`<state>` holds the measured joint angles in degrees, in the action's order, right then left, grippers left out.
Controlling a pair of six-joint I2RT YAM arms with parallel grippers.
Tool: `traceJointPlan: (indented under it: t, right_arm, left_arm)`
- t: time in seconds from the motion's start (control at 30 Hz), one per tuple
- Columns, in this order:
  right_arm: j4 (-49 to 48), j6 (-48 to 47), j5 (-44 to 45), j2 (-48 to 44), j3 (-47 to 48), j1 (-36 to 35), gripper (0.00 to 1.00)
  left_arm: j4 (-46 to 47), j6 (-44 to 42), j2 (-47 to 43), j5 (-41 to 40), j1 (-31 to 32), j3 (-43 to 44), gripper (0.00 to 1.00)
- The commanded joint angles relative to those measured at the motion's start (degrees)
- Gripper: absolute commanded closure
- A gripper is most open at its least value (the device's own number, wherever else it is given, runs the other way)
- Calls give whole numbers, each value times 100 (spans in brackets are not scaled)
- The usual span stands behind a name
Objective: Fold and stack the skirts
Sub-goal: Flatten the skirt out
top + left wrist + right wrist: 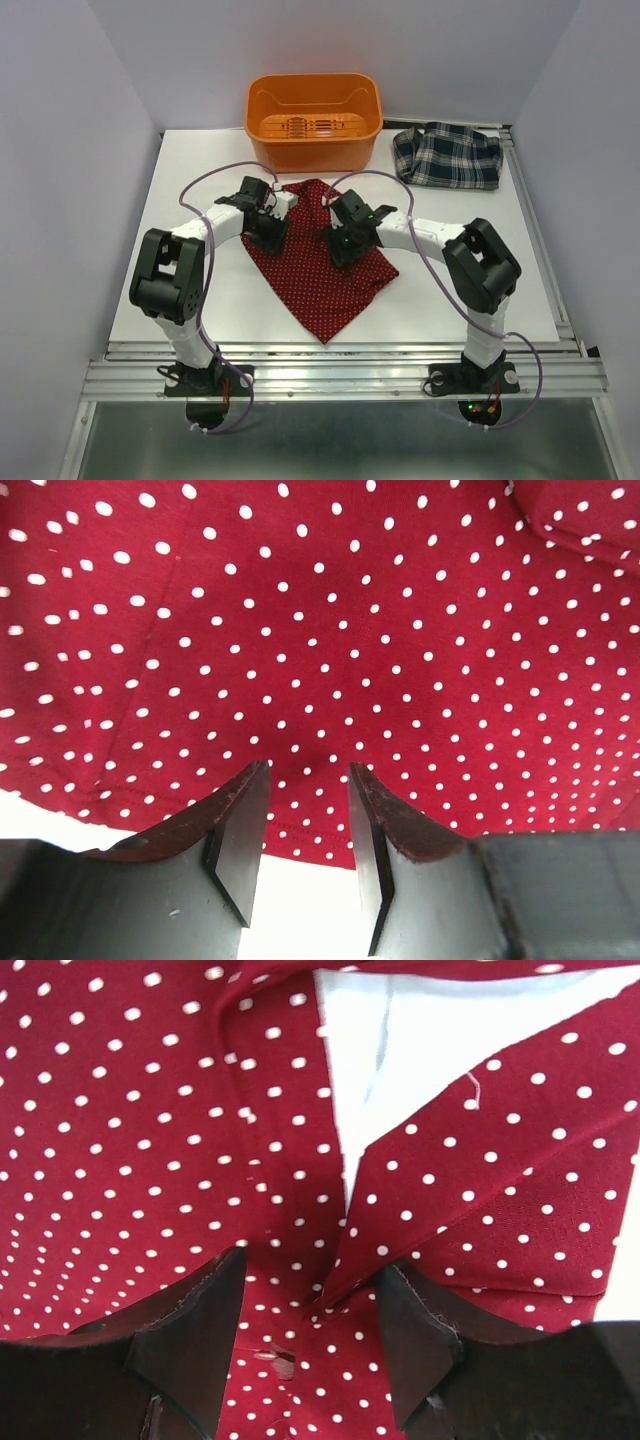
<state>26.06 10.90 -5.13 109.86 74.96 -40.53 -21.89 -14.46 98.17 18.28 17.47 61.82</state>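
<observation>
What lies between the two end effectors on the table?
The dark red dotted skirt: its cloth fills the stretch between the left end effector and the right end effector, as the top view shows.

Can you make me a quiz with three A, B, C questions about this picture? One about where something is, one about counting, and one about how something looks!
1. Where is the plaid skirt?
A. On the table, right of the orange bin.
B. Inside the bin.
C. On the floor.

2. How many skirts are there?
A. One.
B. Two.
C. Four.

3. How is the red dotted skirt lying?
A. Folded on top of the plaid skirt.
B. Hanging from the bin.
C. Spread on the table, one edge flipped to show pale lining.

Answers:
1 A, it lies at the far right corner beside the bin.
2 B, one plaid and one red show.
3 C, the right wrist view shows the turned edge.
</observation>
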Motion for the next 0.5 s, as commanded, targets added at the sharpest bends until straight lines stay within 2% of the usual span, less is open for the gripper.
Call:
traceJointPlan:
  t: [0.0,0.1,0.23,0.43,0.47]
  right_arm:
    - [-181,-202,450,-168,309,-314,41]
    - [-198,-307,713,25,335,-368,41]
    - [-365,-456,1267,149,195,-368,51]
    - [-506,-597,1646,-9,36,-368,90]
    - [-506,-615,1725,-35,54,-368,91]
  left_arm:
    - [1,-57,62,-35,54,84,52]
    - [-17,-40,114,-27,63,119,53]
    - [-52,-66,141,-79,63,111,57]
    - [-114,-206,220,-334,63,14,71]
    - [-140,-224,246,-369,54,5,73]
